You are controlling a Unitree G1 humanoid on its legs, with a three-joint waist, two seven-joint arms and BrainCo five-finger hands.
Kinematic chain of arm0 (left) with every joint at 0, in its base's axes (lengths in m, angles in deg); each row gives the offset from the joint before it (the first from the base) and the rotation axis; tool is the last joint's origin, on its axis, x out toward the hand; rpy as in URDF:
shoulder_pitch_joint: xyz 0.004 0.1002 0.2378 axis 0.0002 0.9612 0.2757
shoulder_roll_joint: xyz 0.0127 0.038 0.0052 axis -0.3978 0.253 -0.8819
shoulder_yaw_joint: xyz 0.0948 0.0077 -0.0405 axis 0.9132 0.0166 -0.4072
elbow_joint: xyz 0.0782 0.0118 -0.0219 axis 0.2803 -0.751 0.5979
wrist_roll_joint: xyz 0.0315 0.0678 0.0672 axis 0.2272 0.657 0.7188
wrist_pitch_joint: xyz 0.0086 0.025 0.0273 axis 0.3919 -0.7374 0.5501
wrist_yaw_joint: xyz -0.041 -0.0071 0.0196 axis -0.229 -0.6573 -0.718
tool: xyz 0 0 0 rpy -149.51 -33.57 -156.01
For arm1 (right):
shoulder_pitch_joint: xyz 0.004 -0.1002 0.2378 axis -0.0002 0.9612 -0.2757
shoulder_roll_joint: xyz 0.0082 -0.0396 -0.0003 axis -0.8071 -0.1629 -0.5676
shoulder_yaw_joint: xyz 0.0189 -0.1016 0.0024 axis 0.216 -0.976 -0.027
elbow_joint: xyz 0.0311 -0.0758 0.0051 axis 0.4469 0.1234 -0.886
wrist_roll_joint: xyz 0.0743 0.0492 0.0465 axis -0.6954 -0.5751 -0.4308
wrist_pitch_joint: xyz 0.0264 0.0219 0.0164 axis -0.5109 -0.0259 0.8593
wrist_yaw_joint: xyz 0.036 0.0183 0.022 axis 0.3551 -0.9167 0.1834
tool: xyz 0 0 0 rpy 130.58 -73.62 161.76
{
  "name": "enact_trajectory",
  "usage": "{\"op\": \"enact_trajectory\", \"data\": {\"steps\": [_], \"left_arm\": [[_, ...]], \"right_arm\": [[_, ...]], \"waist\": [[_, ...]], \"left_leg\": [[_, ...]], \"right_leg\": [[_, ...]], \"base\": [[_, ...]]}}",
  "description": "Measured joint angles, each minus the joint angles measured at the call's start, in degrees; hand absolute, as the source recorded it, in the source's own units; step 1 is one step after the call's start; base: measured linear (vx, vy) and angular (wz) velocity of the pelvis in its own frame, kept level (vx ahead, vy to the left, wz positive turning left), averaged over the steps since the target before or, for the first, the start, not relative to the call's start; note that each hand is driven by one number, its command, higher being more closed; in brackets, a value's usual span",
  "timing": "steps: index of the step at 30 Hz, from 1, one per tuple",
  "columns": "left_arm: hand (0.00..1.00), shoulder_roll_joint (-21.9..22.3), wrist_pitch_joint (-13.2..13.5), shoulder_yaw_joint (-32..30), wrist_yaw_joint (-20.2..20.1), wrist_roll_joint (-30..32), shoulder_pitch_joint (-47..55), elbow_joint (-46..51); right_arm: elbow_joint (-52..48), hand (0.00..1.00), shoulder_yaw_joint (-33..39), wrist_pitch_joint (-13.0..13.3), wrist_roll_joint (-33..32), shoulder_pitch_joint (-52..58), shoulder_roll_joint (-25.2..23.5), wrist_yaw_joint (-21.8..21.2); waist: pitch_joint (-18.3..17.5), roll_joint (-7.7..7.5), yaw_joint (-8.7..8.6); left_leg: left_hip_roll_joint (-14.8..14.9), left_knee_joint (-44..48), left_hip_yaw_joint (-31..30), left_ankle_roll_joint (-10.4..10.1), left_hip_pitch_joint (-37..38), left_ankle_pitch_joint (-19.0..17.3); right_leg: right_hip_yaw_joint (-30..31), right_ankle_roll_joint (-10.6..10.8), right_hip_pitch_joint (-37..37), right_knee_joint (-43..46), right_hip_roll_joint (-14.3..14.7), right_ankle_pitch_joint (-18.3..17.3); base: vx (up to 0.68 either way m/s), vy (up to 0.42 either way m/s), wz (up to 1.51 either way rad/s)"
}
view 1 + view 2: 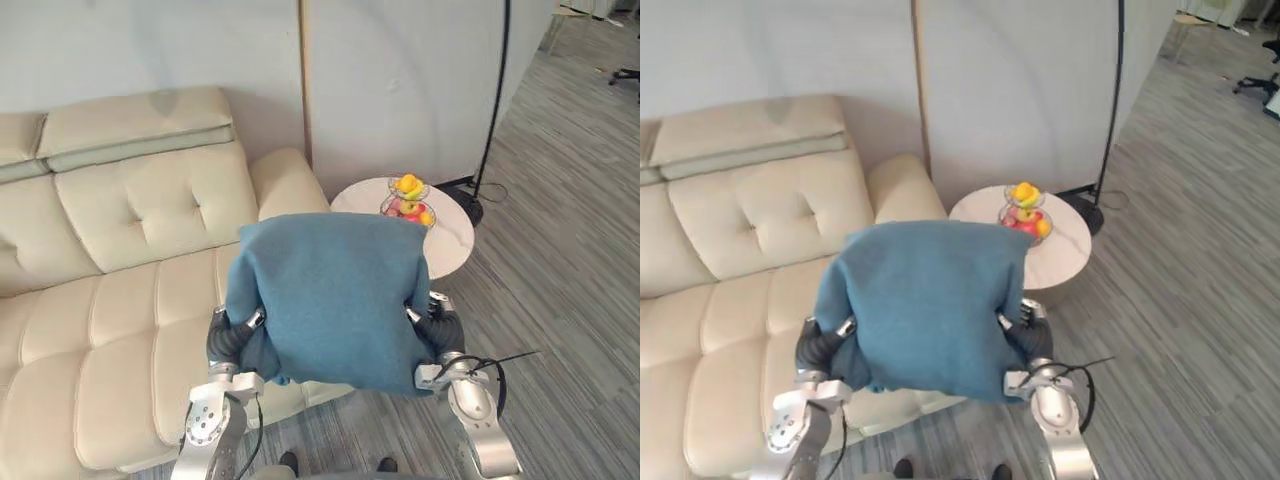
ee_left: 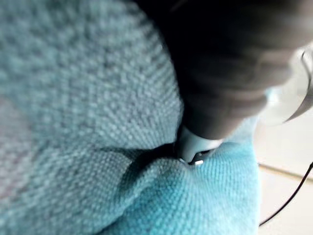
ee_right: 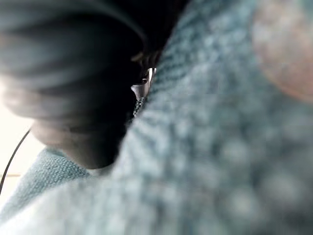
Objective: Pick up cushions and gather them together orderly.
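The left hand (image 1: 232,338) and right hand (image 1: 440,328), their fingers closed on the cloth, clamp the blue cushion (image 1: 330,300) aloft before the cream sofa (image 1: 120,300); even pressure from both sides should keep it level for placing.

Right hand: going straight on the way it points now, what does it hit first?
The blue cushion: the right hand is pressed against its side. Beyond it, probably the left hand on the opposite side.
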Motion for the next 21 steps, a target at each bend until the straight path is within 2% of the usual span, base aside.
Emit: {"op": "enact_trajectory", "data": {"steps": [1, 2, 4, 7, 8, 9, 10, 11, 13, 14, 15, 17, 18, 19, 20, 21], "left_arm": [[1.00, 0.07, -0.01, 0.12, 0.00, -0.25, -0.14, -0.07], [1.00, 0.11, 0.00, 0.23, 0.00, -0.27, -0.27, -0.30], [1.00, 0.77, 0.10, 0.98, 0.02, -1.29, -1.35, -2.82], [1.00, 1.30, 0.09, 2.60, 0.10, -1.70, -2.91, -4.89], [1.00, 1.15, 0.23, 3.76, 0.14, -1.80, -4.21, -5.03], [1.00, 1.08, 0.26, 4.00, 0.18, -1.80, -4.61, -5.14], [1.00, 0.98, 0.39, 4.23, 0.20, -1.79, -5.01, -5.23], [1.00, 0.30, 0.92, 4.85, 0.20, -1.78, -5.71, -5.61], [1.00, -0.13, 1.07, 5.15, 0.20, -1.76, -5.95, -5.92], [1.00, -0.14, 1.06, 5.24, 0.19, -1.75, -5.95, -6.05], [1.00, -0.16, 1.02, 5.45, 0.17, -1.73, -5.97, -6.76], [1.00, -0.18, 0.81, 5.61, 0.08, -1.69, -6.10, -8.23], [1.00, -0.54, 0.42, 5.64, 0.06, -1.69, -6.10, -9.49], [1.00, -1.24, 0.29, 5.57, 0.04, -1.68, -6.09, -9.97], [1.00, -1.48, 0.24, 5.57, 0.04, -1.68, -6.10, -10.04], [1.00, -2.01, 0.04, 5.59, 0.00, -1.68, -6.12, -10.60]], "right_arm": [[0.07, 1.00, 0.36, 0.00, 0.70, -0.62, 0.05, 0.84], [0.13, 1.00, 0.50, 0.00, 1.10, -0.95, 0.21, 1.26], [1.68, 1.00, 0.53, -0.01, 2.21, -4.10, 2.06, 2.91], [3.70, 1.00, 2.01, -0.07, 3.17, -6.12, 3.03, 4.12], [3.75, 1.00, 3.22, -0.10, 4.27, -6.30, 3.04, 4.93], [3.81, 1.00, 3.46, -0.10, 4.38, -6.36, 3.02, 5.09], [3.88, 1.00, 3.93, -0.10, 4.42, -6.46, 2.87, 5.10], [4.99, 1.00, 5.14, -0.08, 4.42, -6.81, 1.83, 5.13], [6.06, 1.00, 5.30, -0.12, 4.46, -7.03, 1.57, 5.14], [6.44, 1.00, 5.51, -0.27, 4.48, -7.06, 1.29, 5.16], [7.52, 1.00, 5.95, -0.48, 4.59, -7.15, 0.71, 5.15], [9.09, 1.00, 6.69, -0.91, 4.56, -7.20, -0.14, 5.11], [11.19, 1.00, 6.74, -1.35, 4.44, -7.34, -0.59, 5.02], [12.11, 1.00, 6.68, -1.68, 4.40, -7.35, -1.30, 4.90], [12.11, 1.00, 6.66, -1.72, 4.40, -7.36, -1.57, 4.86], [12.08, 1.00, 6.70, -1.71, 4.40, -7.46, -2.09, 4.78]], "waist": [[-0.18, 0.46, -0.07], [-0.29, 0.64, -0.13], [-0.75, 1.39, -0.16], [-1.61, 2.54, -0.97], [-1.85, 2.36, -1.66], [-1.93, 2.25, -1.78], [-1.98, 2.25, -1.84], [-2.28, 1.97, -2.06], [-2.41, 1.90, -2.09], [-2.44, 1.73, -2.09], [-2.00, 1.04, -2.17], [-1.75, 0.79, -2.17], [-1.45, 0.80, -2.34], [-0.60, 0.39, -2.98], [-0.24, 0.12, -3.40], [0.24, -0.63, -4.55]], "left_leg": [[1.42, 2.13, 2.26, 1.13, -2.54, -1.24], [2.63, 2.95, 5.15, 1.26, -3.44, -1.72], [6.86, 5.66, 17.59, 2.96, -4.85, -2.56], [8.24, 6.44, 25.76, 3.69, -5.46, -2.34], [6.78, 5.41, 27.87, 3.38, -4.84, -1.86], [5.73, 4.30, 27.77, 3.41, -4.54, -0.89], [4.38, 2.82, 27.24, 3.84, -4.11, 0.79], [1.41, -0.86, 26.70, 4.86, -3.06, 2.59], [-0.54, -3.10, 26.56, 5.45, -2.32, 3.57], [-2.06, -3.89, 26.66, 5.76, -2.26, 3.82], [-3.30, -3.86, 26.80, 5.98, -2.30, 3.67], [-3.92, -3.20, 26.78, 7.16, -1.92, 2.94], [-3.85, -2.95, 26.57, 8.45, -0.55, 2.11], [-3.47, -3.25, 25.01, 9.35, 0.24, 1.44], [-3.39, -3.59, 24.14, 9.37, 0.45, 1.42], [-3.36, -5.15, 22.33, 9.36, 0.56, 1.45]], "right_leg": [[-2.97, -0.16, -0.54, 0.87, -0.37, 0.01], [-4.15, -0.17, -0.68, 1.13, -0.49, 0.00], [-7.69, -0.09, -0.79, 1.83, -2.44, -0.03], [-10.98, 1.17, -0.60, 4.18, -4.75, -0.44], [-13.08, 1.91, 0.29, 4.62, -6.92, -0.24], [-13.58, 2.55, 0.51, 4.67, -7.72, -0.11], [-14.03, 3.13, 0.76, 4.72, -8.55, -0.14], [-14.70, 3.68, 0.83, 5.28, -10.69, -0.42], [-14.84, 3.84, 0.07, 7.23, -12.58, -1.04], [-14.63, 3.14, -1.72, 10.97, -15.00, -2.40], [-14.29, 0.66, -3.81, 16.27, -17.85, -3.71], [-12.64, -0.47, -5.88, 22.10, -20.27, -3.00], [-7.97, -3.00, -8.19, 27.07, -20.94, -1.32], [-1.14, -1.62, -9.72, 30.24, -18.40, -5.73], [1.10, -1.13, -10.20, 30.91, -16.84, -7.61], [7.73, 1.17, -12.53, 31.28, -9.47, -12.43]], "base": [[-0.09, 0.008, 1.10], [-0.07, 0.033, 0.99], [-0.03, 0.112, 0.84], [-0.01, 0.214, 0.80], [0.01, 0.245, 0.89], [0.00, 0.295, 0.80], [0.00, 0.193, 0.52], [0.01, 0.279, 0.45], [0.02, 0.216, 0.25], [0.05, 0.238, 0.09], [0.05, 0.197, 0.08], [0.08, 0.148, 0.00], [0.12, 0.161, 0.05], [0.09, 0.107, 0.14], [0.09, 0.063, 0.54], [0.09, 0.026, 0.47]]}}
